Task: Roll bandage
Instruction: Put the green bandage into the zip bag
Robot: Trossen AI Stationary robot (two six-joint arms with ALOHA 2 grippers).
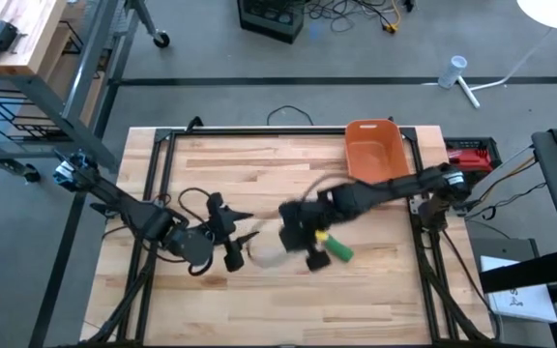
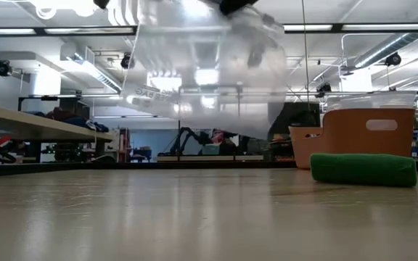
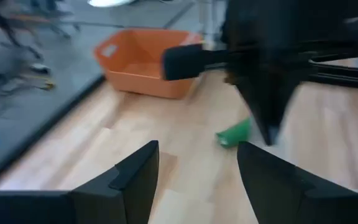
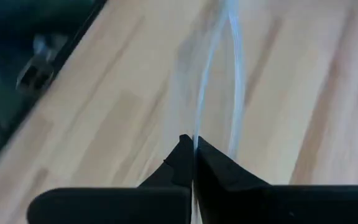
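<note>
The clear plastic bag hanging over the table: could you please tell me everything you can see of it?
The bag is thin, see-through plastic with faint printing; the room shows through it. It hangs in the air off the table, pinched at its edge by the shut right hand. In the high view it is a pale shape between both hands, beside the green roll. The open left hand is not touching it. I cannot tell if anything is inside.

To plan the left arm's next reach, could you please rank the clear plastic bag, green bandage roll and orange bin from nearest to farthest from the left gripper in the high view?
From the left gripper:
1. Clear plastic bag, just beside it, pinched by the right gripper.
2. Green bandage roll, farther right on the table.
3. Orange bin, at the far edge.
</note>
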